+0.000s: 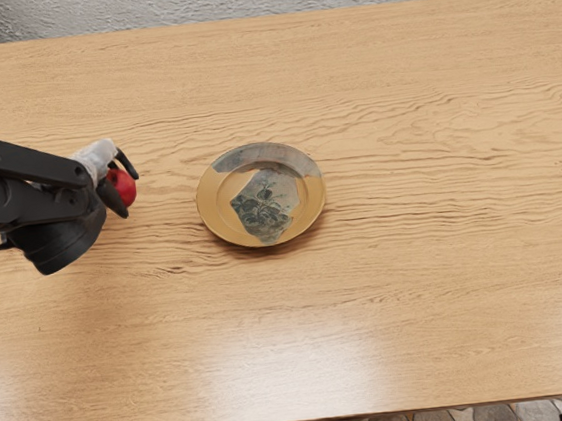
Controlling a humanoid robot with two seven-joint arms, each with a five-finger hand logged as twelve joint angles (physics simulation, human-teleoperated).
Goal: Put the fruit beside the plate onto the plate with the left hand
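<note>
A shiny gold plate [260,194] lies flat near the middle of the wooden table. To its left, a small red fruit [124,185] shows between the dark fingers of my left hand [117,182], whose black arm comes in from the left edge. The fingers curl around the fruit and cover part of it. Whether the fruit rests on the table or is lifted off it I cannot tell. The hand is well apart from the plate's left rim. Nothing lies on the plate.
The wooden table [421,296] fills most of the view, with its front edge near the bottom and a grey wall strip beyond its far edge.
</note>
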